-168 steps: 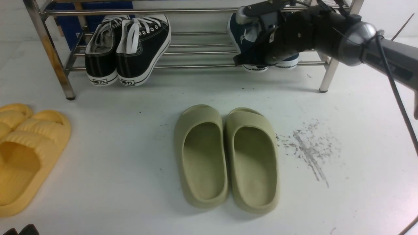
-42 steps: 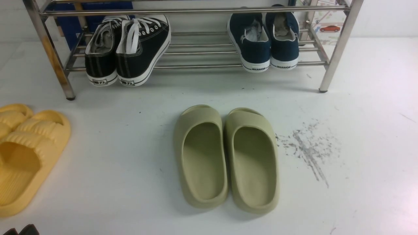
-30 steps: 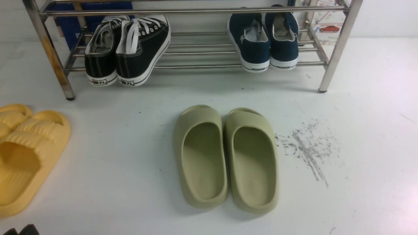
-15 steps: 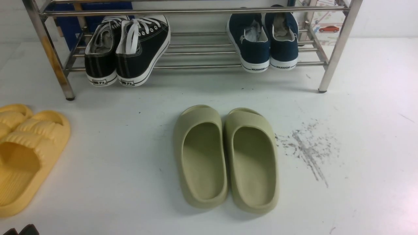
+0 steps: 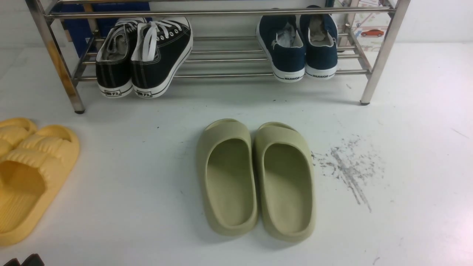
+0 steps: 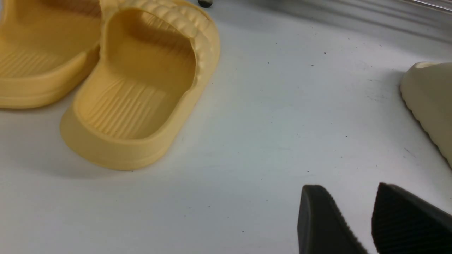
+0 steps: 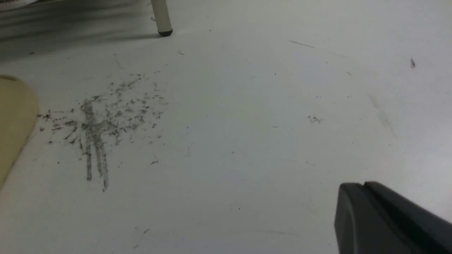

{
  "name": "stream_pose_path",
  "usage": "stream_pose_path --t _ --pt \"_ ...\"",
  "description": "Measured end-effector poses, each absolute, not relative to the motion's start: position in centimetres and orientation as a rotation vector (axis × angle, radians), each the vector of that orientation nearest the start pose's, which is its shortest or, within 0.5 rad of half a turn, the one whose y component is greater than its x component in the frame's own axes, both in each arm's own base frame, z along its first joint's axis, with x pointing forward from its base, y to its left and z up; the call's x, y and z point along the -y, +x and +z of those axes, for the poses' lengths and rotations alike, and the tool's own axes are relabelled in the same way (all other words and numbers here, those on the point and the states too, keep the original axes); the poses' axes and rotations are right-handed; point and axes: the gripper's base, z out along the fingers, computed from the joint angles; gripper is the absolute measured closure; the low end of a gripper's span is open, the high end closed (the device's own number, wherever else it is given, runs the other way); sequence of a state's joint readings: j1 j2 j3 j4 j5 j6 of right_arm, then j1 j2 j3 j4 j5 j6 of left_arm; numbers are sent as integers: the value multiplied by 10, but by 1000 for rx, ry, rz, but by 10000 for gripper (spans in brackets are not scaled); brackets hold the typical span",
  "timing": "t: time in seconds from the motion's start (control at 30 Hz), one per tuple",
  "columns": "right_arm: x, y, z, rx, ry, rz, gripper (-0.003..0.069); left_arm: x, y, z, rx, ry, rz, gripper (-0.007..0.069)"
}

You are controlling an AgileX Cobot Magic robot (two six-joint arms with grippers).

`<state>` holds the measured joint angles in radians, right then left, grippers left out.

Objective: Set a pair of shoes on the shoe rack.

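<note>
The pair of shoes, two navy slip-ons with white soles point(image 5: 286, 51) point(image 5: 320, 48), sits side by side on the right end of the shoe rack point(image 5: 221, 13), heels toward me. Neither gripper is near them. In the left wrist view my left gripper point(image 6: 348, 192) hovers low over the white floor, open, with nothing between its ribbed fingers point(image 6: 317, 218). Its dark tips peek in at the front view's bottom left corner point(image 5: 22, 260). My right gripper point(image 7: 358, 185) is shut and empty above bare floor, and out of the front view.
Black lace-up sneakers point(image 5: 144, 55) lean on the rack's left end. Olive slides point(image 5: 255, 177) lie mid-floor, yellow slides point(image 5: 33, 173) at the left, close to my left gripper. Grey scuff marks point(image 5: 347, 166) lie right of the olive slides. A rack leg point(image 7: 161, 17) stands far ahead of my right gripper.
The right arm, which reached over the navy shoes on the rack several seconds ago, has drawn back out of the front view. Nothing has moved in the last second.
</note>
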<state>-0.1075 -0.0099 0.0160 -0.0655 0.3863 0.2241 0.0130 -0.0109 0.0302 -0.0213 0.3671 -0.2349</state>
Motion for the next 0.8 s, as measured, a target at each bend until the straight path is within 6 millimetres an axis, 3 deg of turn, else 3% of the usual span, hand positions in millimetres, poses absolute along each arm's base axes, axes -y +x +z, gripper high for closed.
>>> stream_pose_path --t 0.8 --pt "8 52 174 -1856 270 15 583 0 53 171 -1857 -245 -174 386"
